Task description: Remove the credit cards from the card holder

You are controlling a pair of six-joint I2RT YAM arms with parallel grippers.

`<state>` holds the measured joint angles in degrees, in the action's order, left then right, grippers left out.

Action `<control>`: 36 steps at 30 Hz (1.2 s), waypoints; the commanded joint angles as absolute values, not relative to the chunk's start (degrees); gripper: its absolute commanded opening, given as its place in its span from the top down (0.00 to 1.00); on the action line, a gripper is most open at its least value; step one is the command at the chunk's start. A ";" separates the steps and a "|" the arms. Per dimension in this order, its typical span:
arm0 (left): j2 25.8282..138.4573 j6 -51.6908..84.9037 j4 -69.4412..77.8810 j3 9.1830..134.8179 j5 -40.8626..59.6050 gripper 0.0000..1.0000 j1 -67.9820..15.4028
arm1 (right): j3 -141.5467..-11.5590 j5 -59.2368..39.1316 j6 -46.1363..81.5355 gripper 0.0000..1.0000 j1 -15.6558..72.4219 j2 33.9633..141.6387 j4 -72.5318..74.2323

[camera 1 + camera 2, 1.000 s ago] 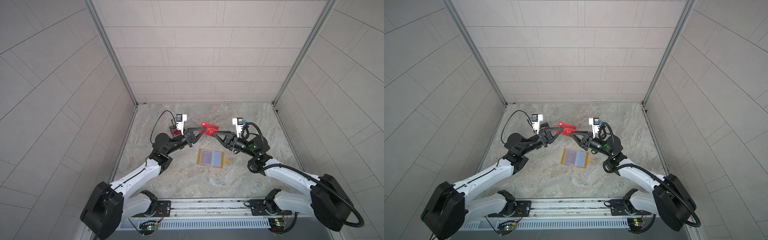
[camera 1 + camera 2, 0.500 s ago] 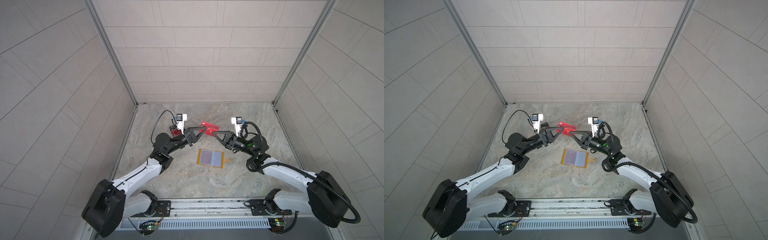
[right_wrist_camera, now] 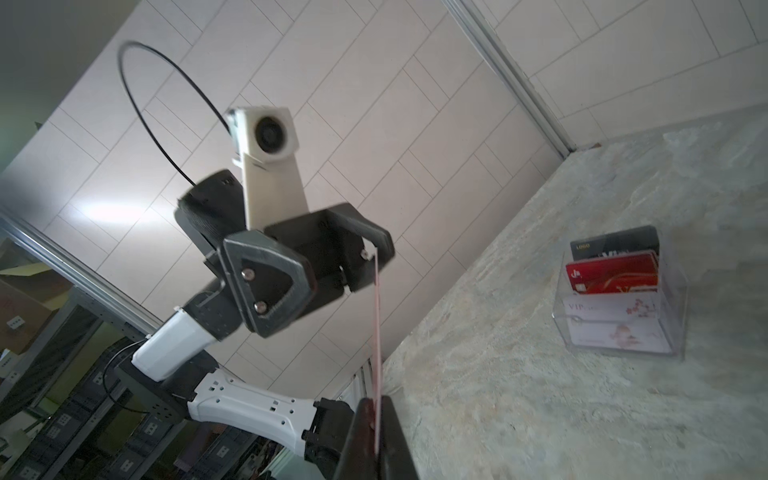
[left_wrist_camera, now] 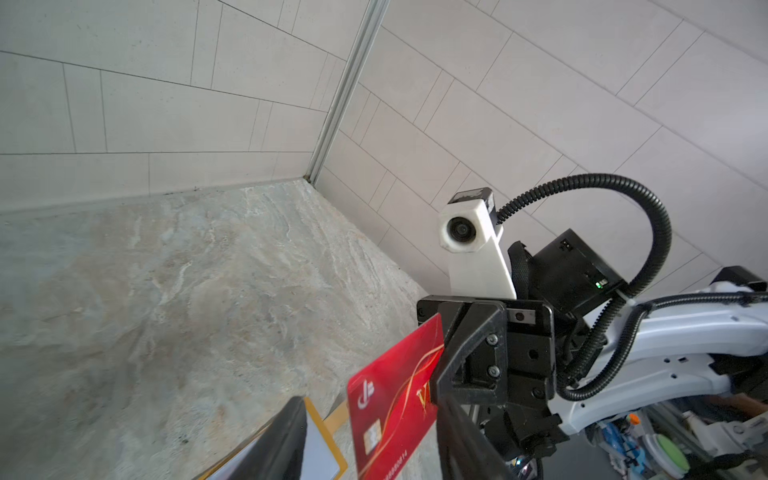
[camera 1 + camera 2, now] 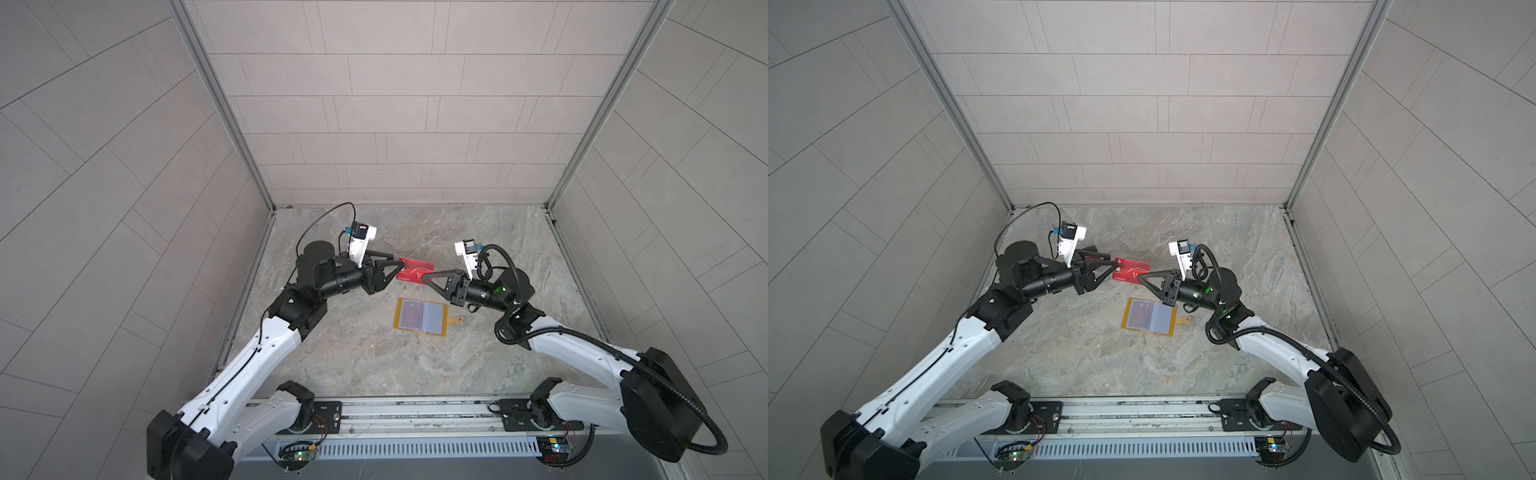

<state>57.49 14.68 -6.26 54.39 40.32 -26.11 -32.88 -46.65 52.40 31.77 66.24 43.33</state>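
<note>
Right wrist view: right end effector (image 3: 376, 419) pinches the red card (image 3: 377, 332) in mid-air by one end; left end effector (image 3: 345, 270) stands open at the other. Probably light, stiff, slick: grip flat faces. Below, the yellow wallet (image 5: 420, 316) lies open on the worktop (image 5: 374, 353).

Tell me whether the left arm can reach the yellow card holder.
Probably yes: the left gripper is open, the card holder lies uncovered nearby, and the right gripper grips the red card.
</note>
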 commanded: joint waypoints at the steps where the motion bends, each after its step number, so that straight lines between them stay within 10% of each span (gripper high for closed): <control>1: 57.11 -2.61 -30.92 58.88 39.56 0.47 -26.06 | -35.95 -49.89 38.57 1.00 32.13 61.62 22.87; 13: 66.82 -18.82 -49.72 69.78 49.02 0.55 -27.93 | -47.50 -58.63 11.86 1.00 36.74 62.16 -10.05; 36: 73.95 -27.67 -59.53 74.22 55.68 0.95 -32.34 | -50.89 -60.18 10.24 1.00 38.61 66.66 -8.95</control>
